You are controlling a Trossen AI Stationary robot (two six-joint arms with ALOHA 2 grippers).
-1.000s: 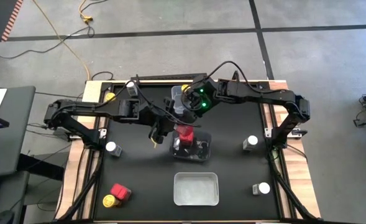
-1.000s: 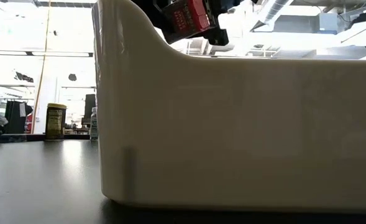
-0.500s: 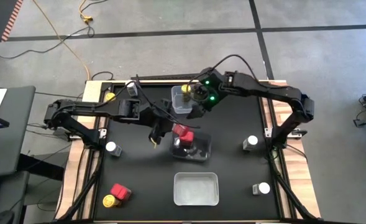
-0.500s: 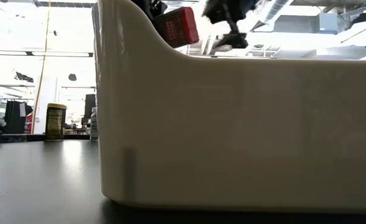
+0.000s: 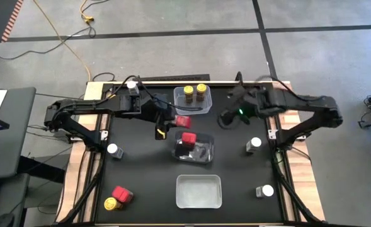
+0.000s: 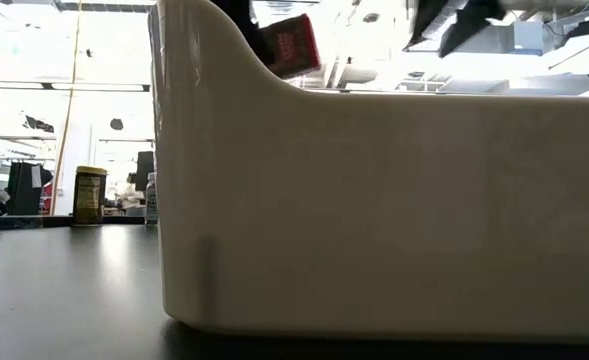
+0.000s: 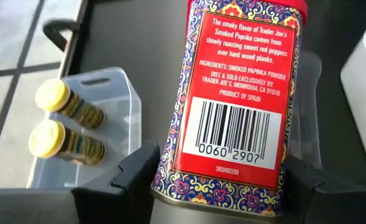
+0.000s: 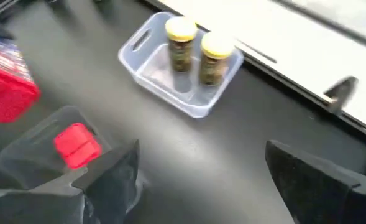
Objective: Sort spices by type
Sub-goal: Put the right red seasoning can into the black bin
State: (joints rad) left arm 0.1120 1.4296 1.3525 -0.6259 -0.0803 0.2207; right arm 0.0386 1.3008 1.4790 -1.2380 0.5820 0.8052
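Observation:
My left gripper (image 5: 171,121) is shut on a red boxy tin (image 5: 182,121), which hangs in the air between the far tub (image 5: 180,108) and the middle tub (image 5: 204,153). The low view shows this tin (image 6: 289,45) tilted. Two yellow-capped amber jars (image 5: 188,92) (image 5: 201,89) stand upright in the far tub. Another red tin (image 5: 188,138) lies in the middle tub. My right gripper (image 5: 225,118) is open and empty, to the right of the far tub. In its wrist view the right gripper (image 8: 198,180) looks over both tubs. My left gripper pinches the red tin near its bottom end (image 7: 223,177) between its two fingers (image 7: 136,177), one on each narrow side. The barcode face (image 7: 232,130) looks at the wrist camera. The tin is lifted clear and reaches forward past the fingertips.
An empty tub (image 5: 198,191) sits near the front edge and fills the low view as a white wall (image 6: 374,200). Loose white-capped jars (image 5: 114,150) (image 5: 256,144) (image 5: 267,190) stand left and right. A red tin (image 5: 122,194) and a yellow jar (image 5: 111,203) sit near-left, another yellow jar (image 5: 111,98) far-left.
My right gripper drew back from above the far tub toward the table's right, and two yellow-capped jars now show standing in that tub. My left gripper kept hold of the red tin and carried it a little toward the far edge, off the middle tub.

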